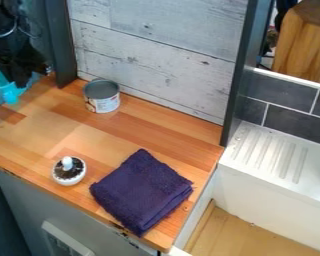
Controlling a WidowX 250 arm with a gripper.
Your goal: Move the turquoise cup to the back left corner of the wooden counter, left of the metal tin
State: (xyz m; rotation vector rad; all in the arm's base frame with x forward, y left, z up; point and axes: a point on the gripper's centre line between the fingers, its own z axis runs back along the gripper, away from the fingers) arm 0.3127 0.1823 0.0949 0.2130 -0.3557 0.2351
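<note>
Turquoise plastic container (2,89), far left of the desk (149,122) and cut off by the view's edge. Which side of the gripper (22,82) is it on, lol?

Left and slightly below as we look at it, right beside the gripper. Only one arm here, at upper left. Can't tell if it's open, closed or gripping the container, too dark in that corner.

Long axis?

Can't call it with that much cut off. A stubby bit sticks out just below the gripper, fwiw.

Any labels?

Tin can (102,96) by the plank wall (156,60) has a printed label, but it's too small to read. No writing I can spot on the folded purple towel (142,191) or little white pot (68,171).
</note>
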